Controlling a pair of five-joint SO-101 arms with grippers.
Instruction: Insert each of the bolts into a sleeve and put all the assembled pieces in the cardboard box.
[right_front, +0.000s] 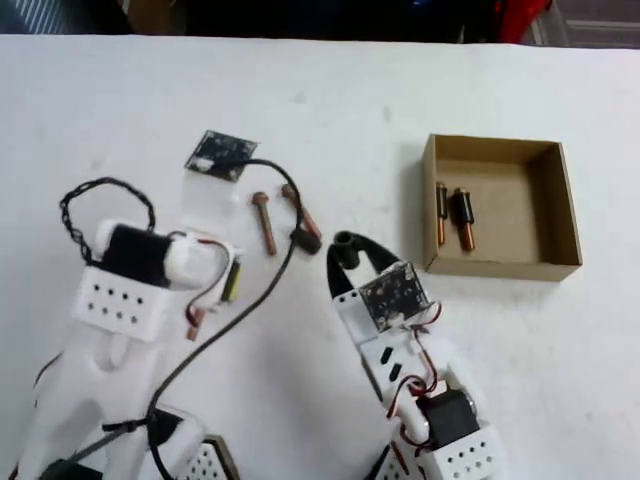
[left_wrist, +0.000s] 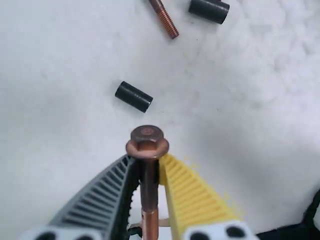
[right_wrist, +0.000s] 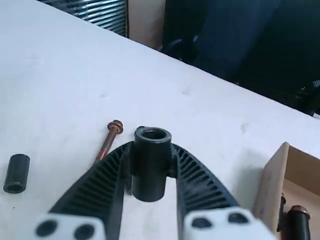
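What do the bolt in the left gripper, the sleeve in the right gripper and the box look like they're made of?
The bolt looks like copper-plated metal: reddish-brown with a dull sheen. The sleeve is matte black, maybe plastic or blackened metal; I can't tell which. The cardboard box is plain brown cardboard with matte walls.

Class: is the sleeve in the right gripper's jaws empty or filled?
Empty: the sleeve in the right gripper shows an open, hollow bore with nothing in it.
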